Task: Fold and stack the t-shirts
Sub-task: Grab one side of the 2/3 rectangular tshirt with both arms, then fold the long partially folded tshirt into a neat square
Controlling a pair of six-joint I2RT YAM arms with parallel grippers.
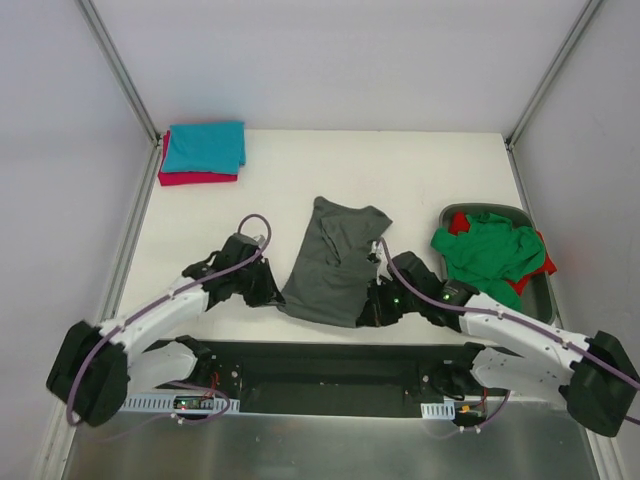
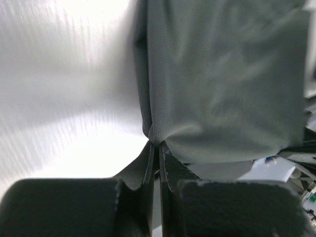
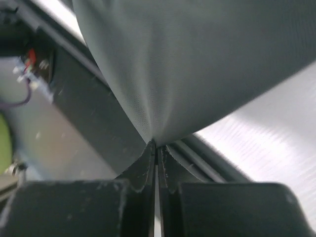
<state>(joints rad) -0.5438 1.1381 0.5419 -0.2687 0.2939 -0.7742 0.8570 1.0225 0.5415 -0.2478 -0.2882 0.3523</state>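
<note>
A dark grey t-shirt [image 1: 333, 262] lies crumpled in the middle of the white table, its near hem towards the arms. My left gripper [image 1: 276, 297] is shut on the hem's left corner; in the left wrist view the cloth [image 2: 222, 84] bunches into the closed fingertips [image 2: 157, 144]. My right gripper [image 1: 368, 313] is shut on the hem's right corner, and the grey cloth [image 3: 187, 64] runs into its tips [image 3: 156, 144]. A folded teal t-shirt [image 1: 204, 146] sits on a folded crimson-pink one [image 1: 196, 179] at the back left. Green [image 1: 487, 256] and red [image 1: 543, 268] t-shirts fill the tub.
The dark grey rounded rectangular tub [image 1: 535, 295] stands at the right of the table. A black strip [image 1: 330, 362] runs along the near edge between the arm bases. Metal frame posts [image 1: 118, 66] rise at both back corners.
</note>
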